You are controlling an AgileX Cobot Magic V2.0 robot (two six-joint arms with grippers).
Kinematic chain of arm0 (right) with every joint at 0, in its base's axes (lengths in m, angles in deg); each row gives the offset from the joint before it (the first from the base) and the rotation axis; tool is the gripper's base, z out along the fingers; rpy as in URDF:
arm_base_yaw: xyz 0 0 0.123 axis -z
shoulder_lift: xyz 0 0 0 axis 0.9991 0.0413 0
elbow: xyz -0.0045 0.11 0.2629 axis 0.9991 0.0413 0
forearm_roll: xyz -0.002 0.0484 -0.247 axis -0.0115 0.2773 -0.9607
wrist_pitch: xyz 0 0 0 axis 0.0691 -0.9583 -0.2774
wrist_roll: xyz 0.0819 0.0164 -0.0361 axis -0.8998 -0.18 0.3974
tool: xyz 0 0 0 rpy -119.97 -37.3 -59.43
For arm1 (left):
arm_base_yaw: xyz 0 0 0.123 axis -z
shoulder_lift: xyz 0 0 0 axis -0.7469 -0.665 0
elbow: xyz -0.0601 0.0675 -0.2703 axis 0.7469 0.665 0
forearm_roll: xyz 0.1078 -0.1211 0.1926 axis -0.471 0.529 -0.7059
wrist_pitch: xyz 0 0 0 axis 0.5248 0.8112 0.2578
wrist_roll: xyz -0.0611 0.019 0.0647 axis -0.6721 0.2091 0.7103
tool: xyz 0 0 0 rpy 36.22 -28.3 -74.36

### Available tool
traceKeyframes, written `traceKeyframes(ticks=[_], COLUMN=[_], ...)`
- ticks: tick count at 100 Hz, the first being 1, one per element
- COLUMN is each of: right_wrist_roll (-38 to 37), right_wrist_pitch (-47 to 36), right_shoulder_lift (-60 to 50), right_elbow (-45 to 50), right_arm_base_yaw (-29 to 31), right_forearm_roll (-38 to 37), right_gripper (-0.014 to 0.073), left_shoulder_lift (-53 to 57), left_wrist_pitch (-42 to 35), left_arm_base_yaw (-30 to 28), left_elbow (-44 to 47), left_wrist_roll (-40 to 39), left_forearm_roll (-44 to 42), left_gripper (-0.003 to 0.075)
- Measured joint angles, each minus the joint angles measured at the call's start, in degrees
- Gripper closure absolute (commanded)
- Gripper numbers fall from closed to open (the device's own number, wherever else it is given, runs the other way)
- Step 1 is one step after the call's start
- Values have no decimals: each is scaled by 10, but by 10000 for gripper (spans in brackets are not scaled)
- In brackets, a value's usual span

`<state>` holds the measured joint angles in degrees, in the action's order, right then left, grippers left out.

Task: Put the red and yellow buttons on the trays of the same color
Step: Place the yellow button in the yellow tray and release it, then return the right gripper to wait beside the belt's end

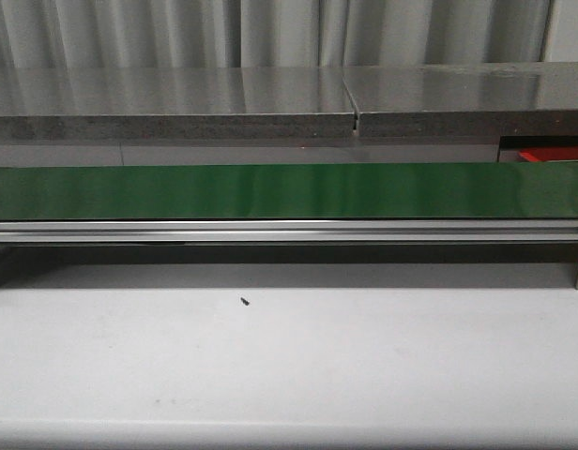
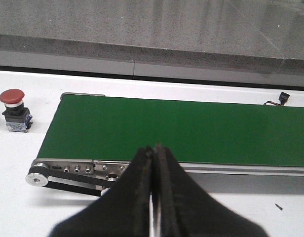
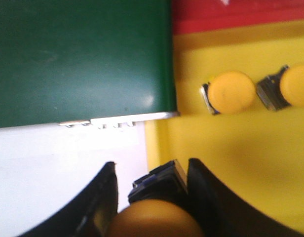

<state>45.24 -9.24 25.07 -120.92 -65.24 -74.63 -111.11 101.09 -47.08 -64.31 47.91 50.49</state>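
Holding a yellow button (image 3: 154,210) between its fingers, the right gripper (image 3: 152,197) hovers at the near-left edge of the yellow tray (image 3: 231,163), just off the green conveyor belt (image 3: 83,59). Risk: released here, the button could catch the tray rim and land on the white table (image 3: 58,158). Its long axis runs cap-near to base-far, base pointing toward the belt. Two yellow buttons (image 3: 232,92) already lie in the tray; the red tray (image 3: 241,12) sits beyond. The left gripper (image 2: 153,197) is clenched on nothing; a red button (image 2: 13,108) stands upright beside the belt's left end.
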Motion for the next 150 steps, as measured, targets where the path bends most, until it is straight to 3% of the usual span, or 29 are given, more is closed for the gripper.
traceKeyframes(ticks=[16,42,90,99,116,123,150], right_wrist_roll=[-14,-16,-17,-17,-17,-17,-17], right_wrist_pitch=[-53,-184,-267,-266,-261,-260,-221], right_shoulder_lift=[-25,-26,49,56,56,56,4], right_elbow=[96,217,229,229,229,229,199], right_arm_base_yaw=[34,37,37,37,37,37,37], right_forearm_roll=[-1,0,2,2,2,2,2], right_gripper=[394,394,391,326,67,5,-3], left_shoulder_lift=[0,0,0,0,0,0,0], left_wrist_pitch=[0,0,0,0,0,0,0], left_arm_base_yaw=[0,0,0,0,0,0,0], left_elbow=[0,0,0,0,0,0,0], left_wrist_roll=[0,0,0,0,0,0,0], left_forearm_roll=[0,0,0,0,0,0,0], left_gripper=[739,739,739,739,739,739,739])
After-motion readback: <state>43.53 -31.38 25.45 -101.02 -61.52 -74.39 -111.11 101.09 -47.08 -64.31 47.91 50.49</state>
